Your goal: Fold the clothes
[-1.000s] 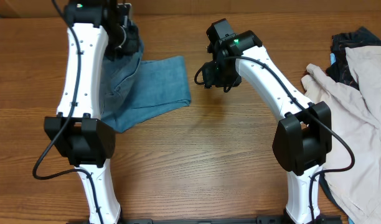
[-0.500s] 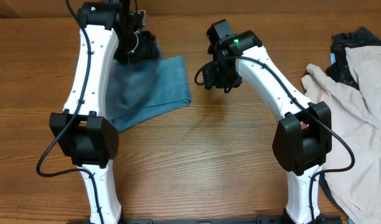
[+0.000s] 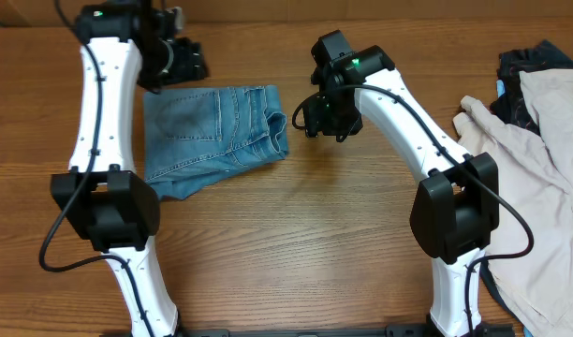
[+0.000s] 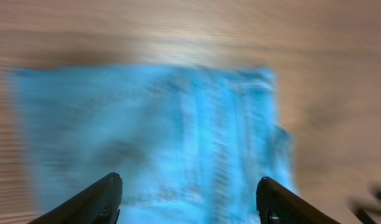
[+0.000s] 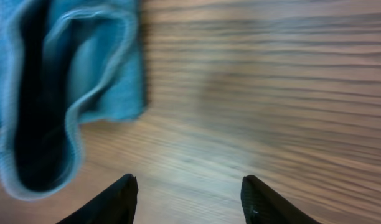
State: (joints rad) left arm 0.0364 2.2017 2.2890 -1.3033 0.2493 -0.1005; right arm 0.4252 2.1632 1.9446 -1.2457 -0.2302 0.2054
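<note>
1. Overhead view shows the jeans [image 3: 212, 136] lying flat and folded on the wooden surface [image 3: 296, 243], in the far left part, with one edge in view beside the left arm [image 3: 99, 112].
2. The thicker end of the jeans, where the waistband is bunched, points toward the right arm [image 3: 399, 103]. The thinner end lies on the left and reaches a little toward the near side.
3. The left fingers [image 4: 102, 199] are spread wide and nothing is between them (the left wrist picture is strongly blurred, but both tips can be seen at its bottom edge). They hang above the jeans, and the blue cloth fills most of that picture.
4. In the overhead view the left fingers are near the far edge of the jeans and do not touch the cloth.
5. The right fingers [image 5: 119, 199] are also wide apart and empty. Below them is bare wood, and the waistband opening of the jeans, dark inside, is just beside them at the left of the right wrist picture.
6. At the right edge of the surface lies a beige garment [image 3: 549, 178], crumpled, with a dark garment [image 3: 525, 70] partly under it. Both are well apart from the jeans.
</note>
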